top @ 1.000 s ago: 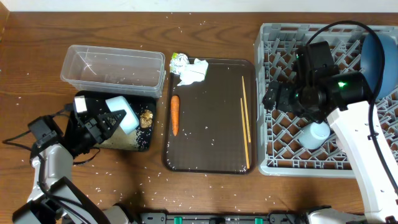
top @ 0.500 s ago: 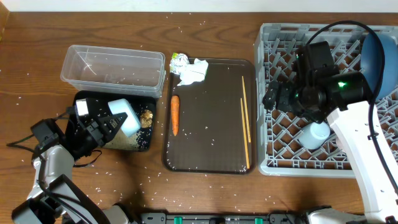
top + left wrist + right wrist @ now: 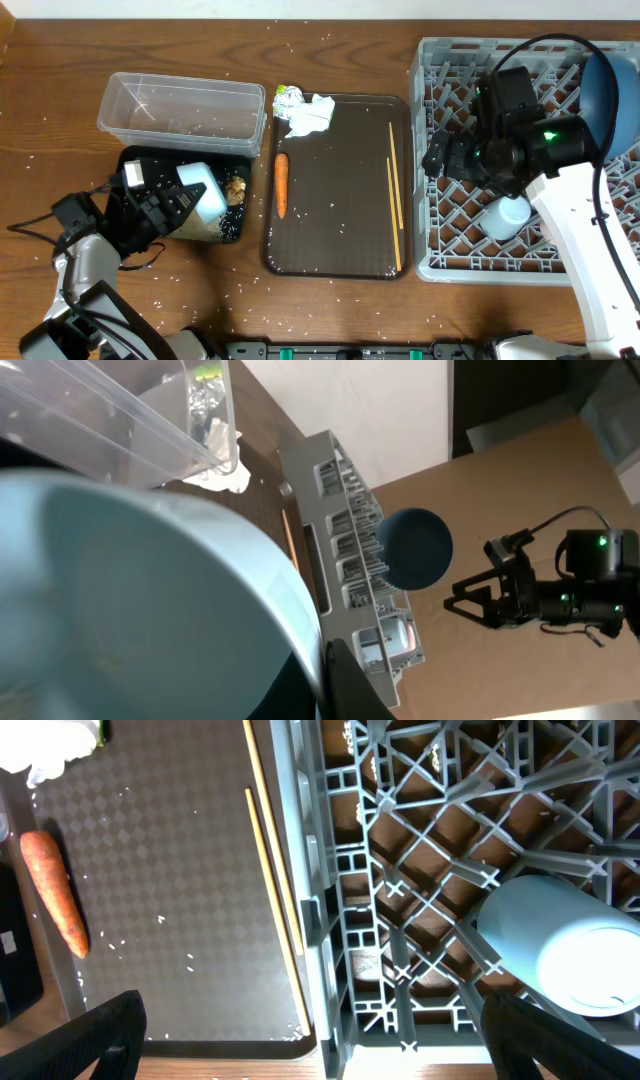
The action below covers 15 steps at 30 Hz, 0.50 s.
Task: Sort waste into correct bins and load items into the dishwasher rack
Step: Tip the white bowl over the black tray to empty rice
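Observation:
My left gripper (image 3: 168,202) is shut on the rim of a white bowl (image 3: 203,192) and holds it tilted over the shallow black tub (image 3: 228,232). The bowl fills the lower left of the left wrist view (image 3: 150,600). A brown food lump (image 3: 236,190) lies in the black tub. The clear tub (image 3: 180,105) stands behind it. The carrot (image 3: 282,184), crumpled paper (image 3: 312,113), wrapper (image 3: 288,97) and chopsticks (image 3: 395,195) lie on the brown tray (image 3: 330,245). My right gripper (image 3: 320,1045) is open and empty over the left edge of the rack (image 3: 450,255). The rack holds a light-blue cup (image 3: 570,955) and the dark-blue plate (image 3: 612,85).
White rice grains are scattered over the wooden table, the tray and the tubs. The right arm (image 3: 570,200) reaches across the rack. In the right wrist view the chopsticks (image 3: 270,870) lie close along the rack's wall, and the carrot (image 3: 55,885) is at the far left.
My left gripper has shifted the bowl slightly right and toward the front over the black tub. The right arm has not moved.

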Motion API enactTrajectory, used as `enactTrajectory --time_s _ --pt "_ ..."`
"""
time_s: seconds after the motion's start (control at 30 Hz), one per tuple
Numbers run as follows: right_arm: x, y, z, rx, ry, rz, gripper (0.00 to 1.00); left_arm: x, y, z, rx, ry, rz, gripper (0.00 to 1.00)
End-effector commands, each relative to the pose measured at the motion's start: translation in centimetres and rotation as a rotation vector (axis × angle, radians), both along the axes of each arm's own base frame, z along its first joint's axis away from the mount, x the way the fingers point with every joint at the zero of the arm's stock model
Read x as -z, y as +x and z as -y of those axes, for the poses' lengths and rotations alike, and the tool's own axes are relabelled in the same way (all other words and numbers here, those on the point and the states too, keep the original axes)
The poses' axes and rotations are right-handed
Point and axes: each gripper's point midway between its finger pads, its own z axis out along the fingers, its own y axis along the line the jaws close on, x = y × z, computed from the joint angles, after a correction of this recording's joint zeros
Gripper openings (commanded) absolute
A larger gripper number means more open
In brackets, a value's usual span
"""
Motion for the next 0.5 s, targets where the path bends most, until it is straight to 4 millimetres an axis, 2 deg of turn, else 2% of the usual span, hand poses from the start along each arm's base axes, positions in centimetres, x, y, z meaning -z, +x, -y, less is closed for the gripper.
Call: enactTrajectory --time_s 0.0,0.03,0.07,0.1,0.13,0.17,0.23,0.27,0.3,0.33,0.37,0.47 --pt "-0.8 0.2 0.3 0.003 0.004 0.033 0.99 2.9 0.0 -0.6 -0.032 0.147 -0.104 0.06" --pt "-0.9 0.2 0.2 0.001 0.006 0.034 0.99 2.0 0.0 -0.2 -0.034 0.037 -0.137 0.06" --pt "-0.9 0.0 0.3 0.001 0.004 0.032 0.99 -0.5 -0.3 0.6 0.010 -0.068 -0.036 0.06" --pt "-0.8 0.0 0.5 0.004 -0.007 0.030 0.99 -0.8 -0.4 1.0 0.037 -0.015 0.057 0.06" --pt "-0.9 0.0 0.6 0.004 -0.010 0.031 0.99 0.0 -0.2 1.0 0.038 0.054 0.067 0.06" --pt "-0.9 0.1 0.5 0.003 -0.008 0.037 0.99 0.9 -0.1 0.7 0.019 0.064 -0.006 0.06" --pt "-1.0 -0.1 0.4 0.000 -0.002 0.033 0.99 -1.2 -0.4 1.2 0.035 -0.102 -0.025 0.06" --pt "-0.9 -0.2 0.5 -0.002 -0.007 0.030 0.99 -1.3 -0.4 1.3 0.047 -0.043 0.039 0.06" --pt "-0.9 -0.2 0.5 -0.005 -0.010 0.030 0.99 -0.4 -0.2 1.2 0.042 0.027 0.048 0.06" --pt "-1.0 -0.2 0.5 -0.005 -0.009 0.032 0.99 -0.4 -0.2 1.1 0.035 0.011 0.022 0.06" --pt "-1.0 -0.1 0.5 -0.006 -0.007 0.035 0.99 -1.4 -0.3 1.2 0.046 -0.058 0.033 0.06" --pt "-1.1 -0.2 0.5 -0.006 -0.008 0.034 0.99 -1.1 -0.2 1.1 0.044 -0.010 0.065 0.06"
